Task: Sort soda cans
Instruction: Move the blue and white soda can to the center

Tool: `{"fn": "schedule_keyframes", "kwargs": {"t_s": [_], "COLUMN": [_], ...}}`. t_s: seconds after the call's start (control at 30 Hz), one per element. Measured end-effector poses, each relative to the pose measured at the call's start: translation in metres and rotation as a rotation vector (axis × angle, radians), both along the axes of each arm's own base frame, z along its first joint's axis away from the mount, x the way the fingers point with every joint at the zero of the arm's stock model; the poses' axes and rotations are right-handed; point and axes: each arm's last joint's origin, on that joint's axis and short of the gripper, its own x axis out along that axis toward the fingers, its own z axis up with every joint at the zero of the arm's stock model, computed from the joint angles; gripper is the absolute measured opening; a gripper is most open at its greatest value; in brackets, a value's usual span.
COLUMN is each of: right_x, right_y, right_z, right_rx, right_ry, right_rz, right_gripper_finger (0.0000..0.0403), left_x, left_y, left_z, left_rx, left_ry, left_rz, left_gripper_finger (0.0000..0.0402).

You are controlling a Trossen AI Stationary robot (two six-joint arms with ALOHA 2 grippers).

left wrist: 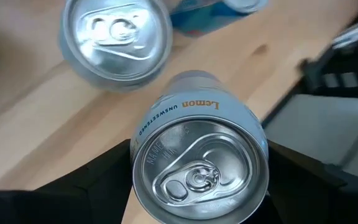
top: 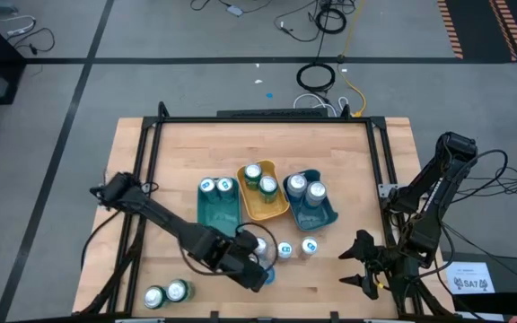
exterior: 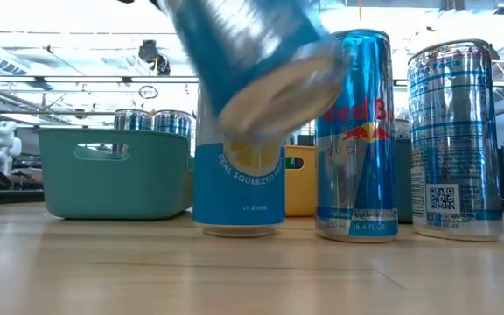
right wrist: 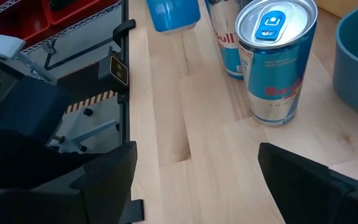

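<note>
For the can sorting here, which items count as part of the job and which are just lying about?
Part of the job:
- lemon can in the left gripper
- two Red Bull cans still loose on the table
- two green cans near the front edge
- teal tray, yellow tray, blue tray

Lying about:
- cables on the floor

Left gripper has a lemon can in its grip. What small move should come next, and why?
Probably carry the lemon can toward the blue tray: the left gripper holds it tilted off the table, and that tray has room beside its two cans.
</note>
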Motion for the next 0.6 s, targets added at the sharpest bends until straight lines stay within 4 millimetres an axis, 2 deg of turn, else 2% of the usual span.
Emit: {"fn": "schedule_keyframes", "kwargs": {"t_s": [0.1, 0.27, 0.47, 0.6], "right_x": [0.0, 0.0, 0.0, 0.0], "right_y": [0.0, 0.0, 0.0, 0.0], "right_z": [0.0, 0.0, 0.0, 0.0], "right_rx": [0.0, 0.0, 0.0, 0.0], "right_ry": [0.0, 0.0, 0.0, 0.0], "right_rz": [0.0, 0.0, 0.0, 0.0], "right_gripper_finger": [0.0327, 0.0327, 0.0327, 0.0327], "left_x": [0.01, 0.026, 0.037, 0.038], "left_y": [0.0, -0.002, 0.004, 0.007], "left_z": [-0.001, -0.005, -0.028, -0.036], "left_rx": [0.028, 0.055, 0.062, 0.065], "left_ry": [0.078, 0.105, 0.185, 0.229], "left_rz": [-0.014, -0.024, -0.01, 0.007], "left_gripper_finger": [0.0317, 0.0317, 0.0319, 0.0323]}}
